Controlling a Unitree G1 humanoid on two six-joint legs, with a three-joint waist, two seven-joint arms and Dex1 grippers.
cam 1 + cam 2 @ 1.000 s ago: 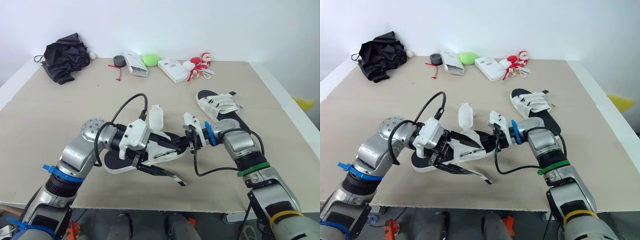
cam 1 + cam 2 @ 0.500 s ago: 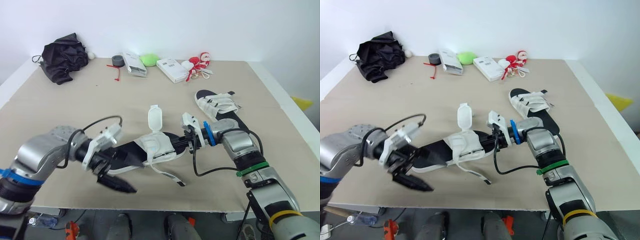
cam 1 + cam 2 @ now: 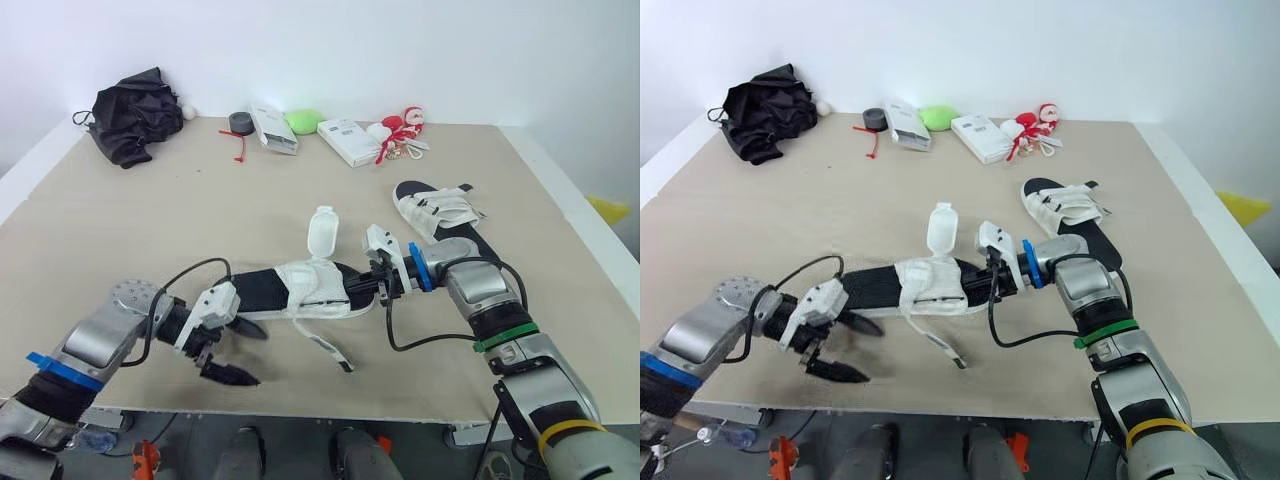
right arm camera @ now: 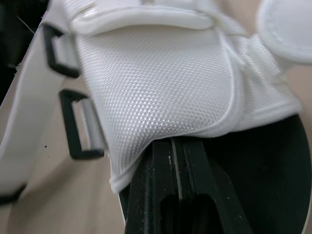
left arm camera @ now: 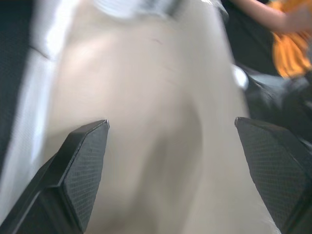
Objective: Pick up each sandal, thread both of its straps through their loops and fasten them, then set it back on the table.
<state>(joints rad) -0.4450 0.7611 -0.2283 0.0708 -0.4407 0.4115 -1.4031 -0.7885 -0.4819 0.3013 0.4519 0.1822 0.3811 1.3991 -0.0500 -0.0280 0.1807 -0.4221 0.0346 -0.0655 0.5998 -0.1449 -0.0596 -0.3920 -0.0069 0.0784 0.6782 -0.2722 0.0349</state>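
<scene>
Mid-surface, a bit toward the near edge, lies the sandal (image 3: 300,290): black sole, white mesh upper, running lengthwise from 9 to 3 o'clock. At its 3 o'clock end the right fingers (image 4: 168,190) are clamped on the sole, tucked just under the edge of the mesh. Two black loops (image 4: 80,126) sit on the side of the upper; can't tell if anything runs thru them. One strap (image 3: 322,228) stands upright off the upper, w/ its rounded tip toward 12. The other strap (image 3: 325,345) trails off the sandal at approx 5 o'clock and lies loose on the surface (image 3: 150,220).

Left fingers (image 3: 230,376) are at approx 8 o'clock from the sandal, near the sole's 9 o'clock end but apart from it. They are spread wide w/ nothing between them; the wrist view has bare surface in the gap.

Second sandal (image 3: 440,222) rests flat at approx 2 o'clock, just behind the right arm.

Along the far edge, at 12: black cloth (image 3: 128,115), tape roll (image 3: 238,121), two white boxes (image 3: 345,140), a green lump (image 3: 300,121) and a red-and-white toy (image 3: 400,125).
</scene>
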